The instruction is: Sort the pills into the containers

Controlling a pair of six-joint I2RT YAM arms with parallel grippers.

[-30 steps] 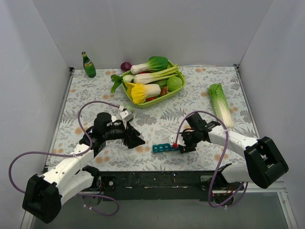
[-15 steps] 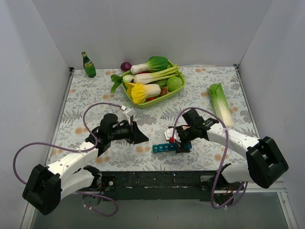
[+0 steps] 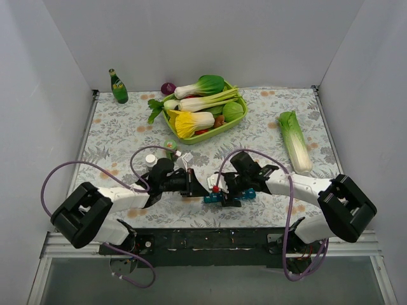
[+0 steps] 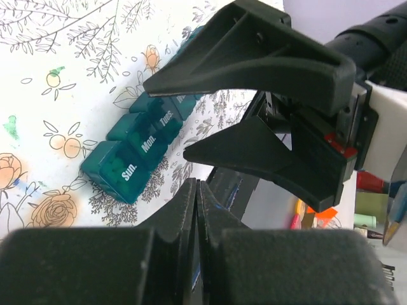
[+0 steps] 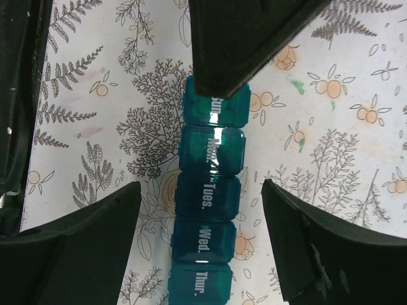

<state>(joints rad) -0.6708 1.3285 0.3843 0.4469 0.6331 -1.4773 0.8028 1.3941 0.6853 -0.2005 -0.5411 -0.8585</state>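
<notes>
The containers (image 3: 227,196) are a teal strip of lidded day compartments lying near the table's front edge, also seen in the left wrist view (image 4: 137,159) and the right wrist view (image 5: 206,203). The lids I see are down, marked Sun. to Thur. Pills show through the Sun. and Mon. lids. My left gripper (image 3: 202,189) is shut with nothing between its fingers (image 4: 198,184), its tip at the Sun. end (image 5: 219,89). My right gripper (image 3: 227,190) hangs open over the strip, one finger on each side (image 5: 201,185), not touching it.
A lime-green basket (image 3: 219,132) of vegetables stands at the back middle. A green bottle (image 3: 118,87) is at the back left and a long leafy vegetable (image 3: 294,140) lies at the right. A small white-capped bottle (image 3: 151,159) stands by the left arm.
My left arm has swung right to the strip's left end and its jaws have closed. My right gripper has moved left over the strip and opened wider.
</notes>
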